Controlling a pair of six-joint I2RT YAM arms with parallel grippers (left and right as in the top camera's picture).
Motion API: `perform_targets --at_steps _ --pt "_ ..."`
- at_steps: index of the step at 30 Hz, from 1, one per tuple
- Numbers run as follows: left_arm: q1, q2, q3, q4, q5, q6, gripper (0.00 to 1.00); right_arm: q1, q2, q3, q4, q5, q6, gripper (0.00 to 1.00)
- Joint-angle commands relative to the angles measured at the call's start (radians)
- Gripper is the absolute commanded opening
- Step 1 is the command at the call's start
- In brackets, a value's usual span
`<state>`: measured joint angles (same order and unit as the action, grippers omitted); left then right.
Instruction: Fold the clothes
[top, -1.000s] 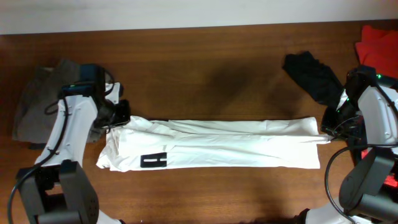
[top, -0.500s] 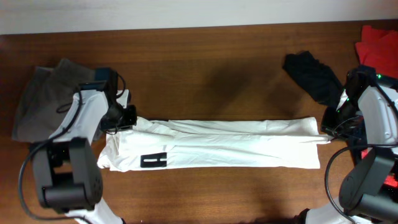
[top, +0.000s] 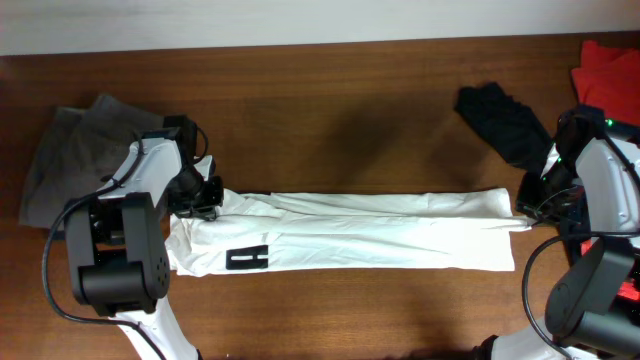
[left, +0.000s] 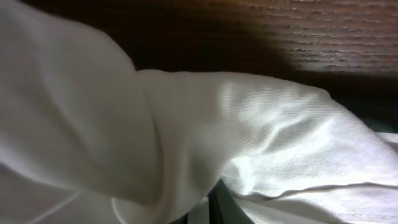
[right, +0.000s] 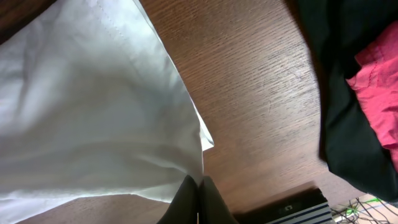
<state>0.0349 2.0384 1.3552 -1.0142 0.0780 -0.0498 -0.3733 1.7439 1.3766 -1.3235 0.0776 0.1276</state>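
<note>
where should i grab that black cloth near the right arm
I'd pinch the bunched upper-left end of the black cloth from above. That end sits crumpled on bare table, with raised folds to catch; the lower-right end crowds the right arm.

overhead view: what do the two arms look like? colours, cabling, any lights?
Both alike: the left arm and right arm have white rounded link shells and black joint housings. Loose black cables loop beside each base. A green light shows on the right arm. The fingers are dark.
</note>
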Motion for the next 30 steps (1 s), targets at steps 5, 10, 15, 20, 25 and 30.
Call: perform_targets --at_steps 5,10,15,20,25,30 --pt "0.010 0.099 -0.048 0.012 -0.049 -0.007 0.13 -0.007 -0.002 -0.004 0.004 0.014 -0.011 0.08" --pt "0.010 0.099 -0.048 0.013 -0.049 -0.007 0.13 -0.007 -0.002 -0.004 0.005 0.014 -0.012 0.40" --pt "0.010 0.099 -0.048 0.012 -0.049 -0.007 0.13 -0.008 -0.002 -0.004 0.004 0.013 -0.012 0.44" --pt "0.010 0.099 -0.048 0.014 -0.049 -0.007 0.13 -0.008 -0.002 -0.004 0.003 0.013 -0.013 0.58" --pt "0.010 0.099 -0.048 0.016 -0.048 -0.007 0.14 -0.008 0.002 -0.010 0.008 0.013 -0.012 0.67" --pt "0.010 0.099 -0.048 0.039 -0.048 -0.007 0.19 -0.008 0.003 -0.130 0.142 -0.019 -0.020 0.78"
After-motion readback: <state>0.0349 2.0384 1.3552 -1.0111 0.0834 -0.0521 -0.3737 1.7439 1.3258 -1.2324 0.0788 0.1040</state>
